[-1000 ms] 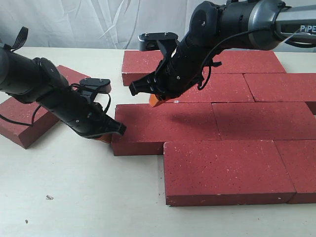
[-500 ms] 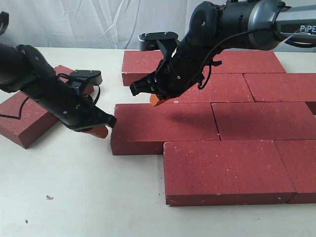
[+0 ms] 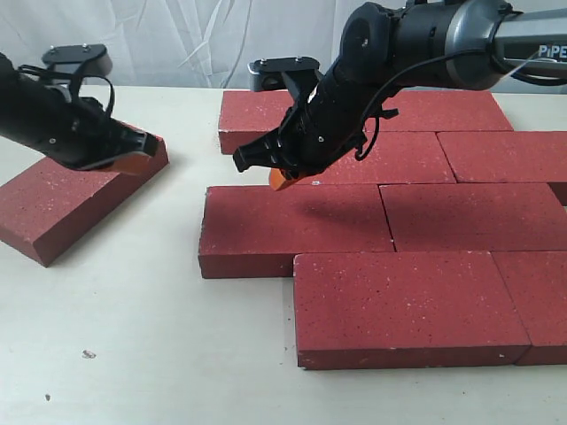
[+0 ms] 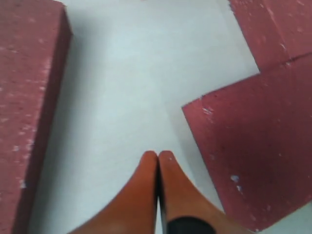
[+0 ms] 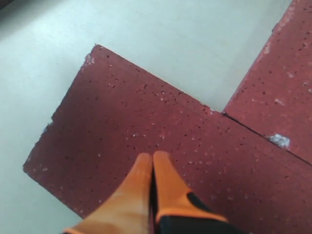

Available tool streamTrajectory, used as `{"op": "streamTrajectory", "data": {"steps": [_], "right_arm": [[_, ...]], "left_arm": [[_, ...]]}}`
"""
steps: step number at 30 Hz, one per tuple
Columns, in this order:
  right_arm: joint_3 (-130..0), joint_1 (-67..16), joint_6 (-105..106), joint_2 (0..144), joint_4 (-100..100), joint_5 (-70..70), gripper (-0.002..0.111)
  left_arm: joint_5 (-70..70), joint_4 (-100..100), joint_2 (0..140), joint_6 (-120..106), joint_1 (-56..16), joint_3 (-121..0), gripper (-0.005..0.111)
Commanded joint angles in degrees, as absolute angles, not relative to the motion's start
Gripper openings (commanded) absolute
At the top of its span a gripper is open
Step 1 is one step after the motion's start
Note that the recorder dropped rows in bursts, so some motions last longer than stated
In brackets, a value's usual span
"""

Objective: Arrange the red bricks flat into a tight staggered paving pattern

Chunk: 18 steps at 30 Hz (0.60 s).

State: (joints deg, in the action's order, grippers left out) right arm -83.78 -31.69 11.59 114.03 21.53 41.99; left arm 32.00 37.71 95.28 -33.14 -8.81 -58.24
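Note:
Several red bricks lie flat in staggered rows on the right of the table. One loose red brick lies askew at the left, apart from them. My left gripper is shut and empty, high over the bare table just right of the loose brick. In the left wrist view its gripper hangs over bare table between the loose brick and a paved brick. My right gripper is shut and empty, just above the leftmost brick of the third row. The right wrist view shows the tips over that brick.
The white table shows bare at the front left and between the loose brick and the paved rows. A white curtain hangs behind. The right arm reaches in over the back rows.
My left gripper has drawn away from the left end of the third-row brick, moving left and back toward the loose brick. The right arm has not moved.

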Motion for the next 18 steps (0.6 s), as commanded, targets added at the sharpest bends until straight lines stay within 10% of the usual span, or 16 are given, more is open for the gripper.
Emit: {"op": "streamTrajectory", "data": {"steps": [1, 18], "right_arm": [[-83.7, -31.3, 11.9, 113.5, 20.9, 41.3, -0.001], [-83.7, -31.3, 11.9, 113.5, 20.9, 44.2, -0.001]], "left_arm": [[32.3, 23.7, 94.5, -20.0, -6.9, -61.9, 0.000], [35.4, -3.9, 104.0, 10.0, -6.9, -70.3, 0.005]]}}
